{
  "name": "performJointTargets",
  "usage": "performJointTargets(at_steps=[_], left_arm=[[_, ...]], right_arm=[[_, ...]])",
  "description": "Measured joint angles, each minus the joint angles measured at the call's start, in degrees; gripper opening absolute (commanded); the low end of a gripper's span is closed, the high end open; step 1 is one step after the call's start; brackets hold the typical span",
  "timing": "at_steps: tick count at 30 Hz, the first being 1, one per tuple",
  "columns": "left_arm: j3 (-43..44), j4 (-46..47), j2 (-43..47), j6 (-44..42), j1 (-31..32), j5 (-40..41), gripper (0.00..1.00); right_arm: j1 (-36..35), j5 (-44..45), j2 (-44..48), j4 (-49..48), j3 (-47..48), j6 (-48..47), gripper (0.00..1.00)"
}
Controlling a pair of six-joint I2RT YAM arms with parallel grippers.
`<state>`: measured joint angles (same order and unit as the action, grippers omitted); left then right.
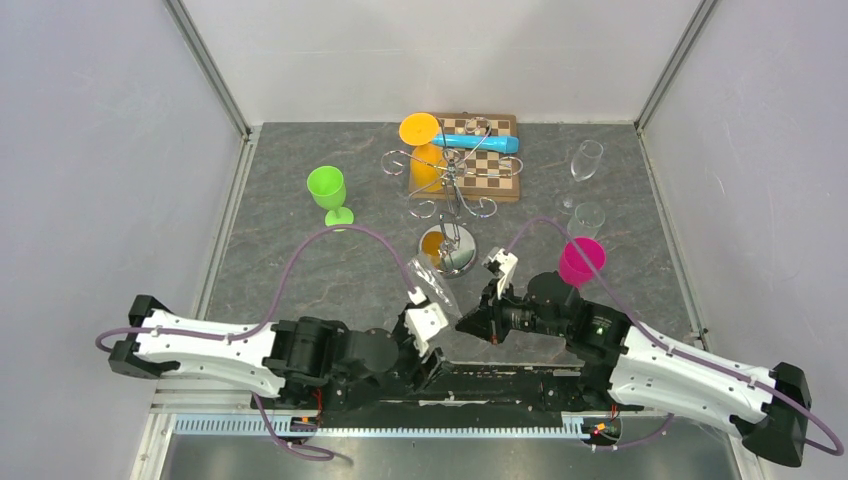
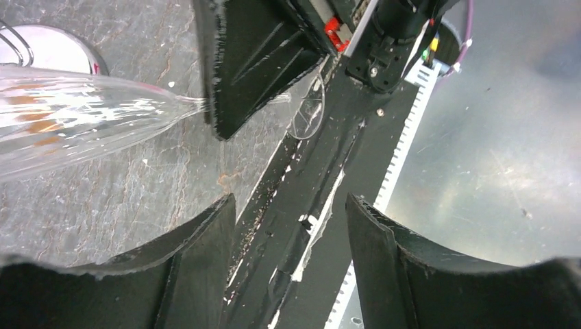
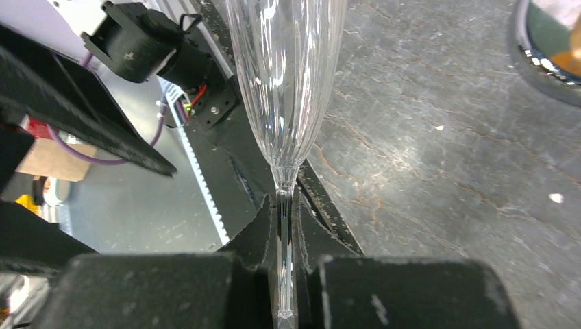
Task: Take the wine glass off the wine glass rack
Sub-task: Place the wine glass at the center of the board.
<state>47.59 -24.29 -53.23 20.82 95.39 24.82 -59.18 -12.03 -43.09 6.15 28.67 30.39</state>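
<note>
Reaching inward, right pincer (image 3: 286,271) clenches wine glass (image 3: 288,82) stem, glass seemingly horizontal; left pincer (image 2: 289,205) gapes.

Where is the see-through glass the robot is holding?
Top view: the wine glass sits mid-table, just nearer than the wine glass rack and its shiny base, its stem pinched by the right gripper.

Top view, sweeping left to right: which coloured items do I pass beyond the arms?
green goblet → orange goblet → blue tube → pink cup
</note>
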Motion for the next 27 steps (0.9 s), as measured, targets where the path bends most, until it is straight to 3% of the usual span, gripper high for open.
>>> performJointTargets(at_steps=[13, 27], left_arm=[[-4.2, 3.9, 13.5, 5.6, -19.3, -16.2, 0.66], [-4.2, 4.7, 13.0, 14.7, -45.7, -37.9, 0.66]], right_arm=[[0.0, 5.3, 2.2, 9.8, 1.8, -15.7, 0.00], [0.0, 12.0, 1.8, 12.7, 5.2, -28.9, 0.00]])
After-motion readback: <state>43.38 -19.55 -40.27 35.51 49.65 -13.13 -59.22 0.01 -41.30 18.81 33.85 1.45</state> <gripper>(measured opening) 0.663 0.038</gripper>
